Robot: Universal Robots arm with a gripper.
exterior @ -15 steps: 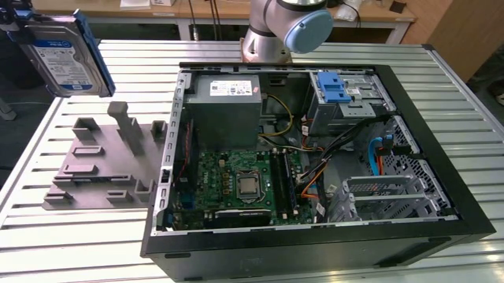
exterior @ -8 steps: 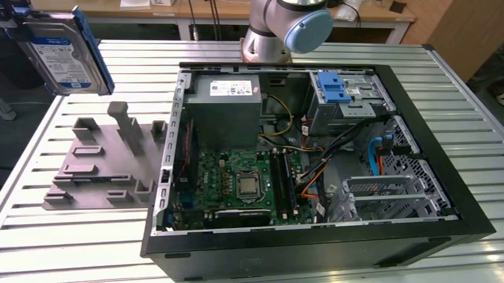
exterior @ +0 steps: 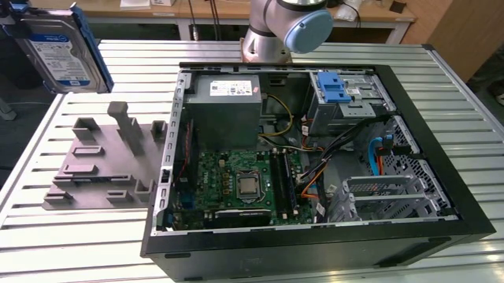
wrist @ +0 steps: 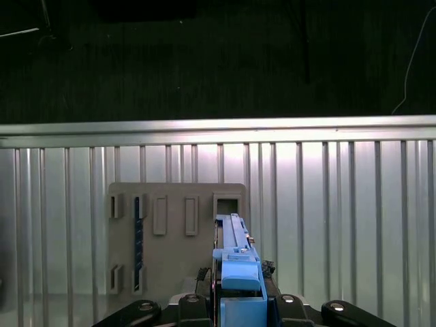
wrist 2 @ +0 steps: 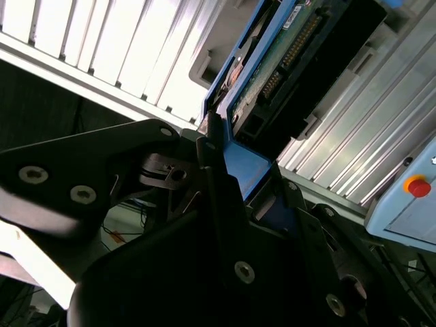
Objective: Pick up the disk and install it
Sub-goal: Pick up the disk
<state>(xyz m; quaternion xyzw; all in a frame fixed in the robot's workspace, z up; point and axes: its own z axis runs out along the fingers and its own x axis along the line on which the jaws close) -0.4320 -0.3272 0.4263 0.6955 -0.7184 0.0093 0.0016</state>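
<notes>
Claw (wrist 2: 242,170) clamped on the disk (exterior: 59,50), lifted clear of the grey fixture (exterior: 102,168), on edge, long axis near upright

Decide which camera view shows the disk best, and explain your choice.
The exterior view: the disk faces the camera at that view's upper left, blue-and-white label plain. The first wrist view shows it edge-on, mainly blue frame; the second wrist view shows its circuit-board side, held in the gripper.

Open computer case (exterior: 315,240), grey slotted fixture (exterior: 94,171) beside it, ribbed metal table (exterior: 79,247)
</notes>
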